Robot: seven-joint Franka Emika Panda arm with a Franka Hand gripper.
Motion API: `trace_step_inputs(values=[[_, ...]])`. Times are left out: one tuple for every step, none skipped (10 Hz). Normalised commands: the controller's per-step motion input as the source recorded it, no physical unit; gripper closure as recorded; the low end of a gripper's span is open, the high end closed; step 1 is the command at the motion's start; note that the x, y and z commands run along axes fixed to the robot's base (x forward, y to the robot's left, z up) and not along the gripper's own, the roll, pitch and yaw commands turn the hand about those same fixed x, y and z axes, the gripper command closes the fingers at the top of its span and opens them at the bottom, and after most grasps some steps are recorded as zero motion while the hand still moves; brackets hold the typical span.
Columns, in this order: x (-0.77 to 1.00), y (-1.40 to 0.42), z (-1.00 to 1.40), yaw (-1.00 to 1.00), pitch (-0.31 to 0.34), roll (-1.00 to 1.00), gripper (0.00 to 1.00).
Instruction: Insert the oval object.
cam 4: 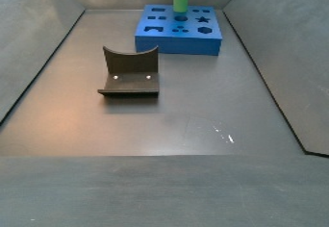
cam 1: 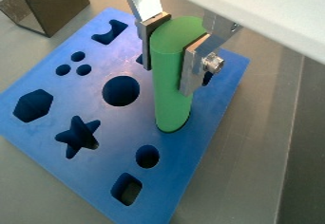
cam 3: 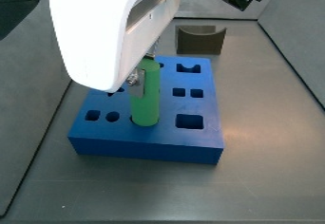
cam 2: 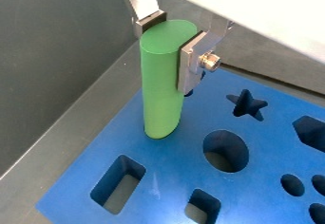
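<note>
While the grey bench (cam 4: 154,125) spreads wide around everything, the blue block (cam 3: 159,133) sits near its far end, well apart from the dark grey curved block (cam 4: 129,72) that lies closer to the middle. Cut-outs of many shapes pierce the block's top face, among them a star (cam 1: 79,135), a hexagon (cam 1: 32,103) and a round hole (cam 1: 121,90). Standing upright over the block is the oval object (cam 1: 174,74), a smooth bright green rod whose lower end meets the blue surface near one edge in both wrist views. Whether it has entered a hole cannot be told. At its upper part the tool (cam 2: 169,40) pinches it, silver fingers (cam 1: 195,65) pressed against opposite sides of the rod.
</note>
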Motion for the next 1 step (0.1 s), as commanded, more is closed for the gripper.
trace_step_inputs(values=[[0.0,0.0,0.0,0.0,0.0,0.0,1.0]])
